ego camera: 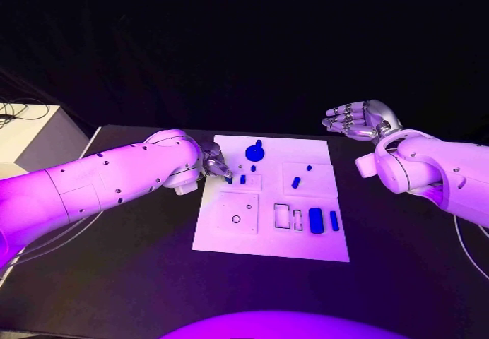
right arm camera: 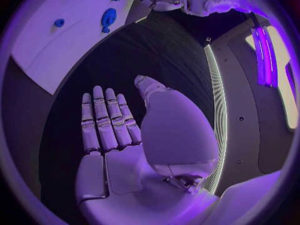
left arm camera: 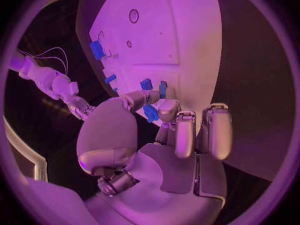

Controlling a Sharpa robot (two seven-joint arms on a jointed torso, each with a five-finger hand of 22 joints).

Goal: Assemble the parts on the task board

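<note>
Blue parts dot the white task board (ego camera: 306,244) at the middle of the black table (ego camera: 133,282). The left hand (ego camera: 213,164) hangs over the board's far left corner with a small blue piece (left arm camera: 150,113) pinched between thumb and a fingertip, the other fingers curled loosely beside it. Just right of that hand a short peg (ego camera: 242,179) stands in a square block. A rounded knob-shaped part (ego camera: 254,151) lies at the far edge, a slim piece (ego camera: 295,182) and a tiny dot-like one (ego camera: 309,168) sit on the right block, and two upright bars (ego camera: 317,220) lie near the right edge at the near end.

The right hand (ego camera: 355,119) is raised off the table, well apart from the board on its far right, fingers close together and gently curled, holding nothing.

The likely risk is the pinched piece: it is small and held only at the tips, so a slight tilt or a misjudged descent could drop it or jam it askew in its seat, and the hand could knock the peg close by.

Count: one board, two hands, seven blue parts on the board plus the one held.
</note>
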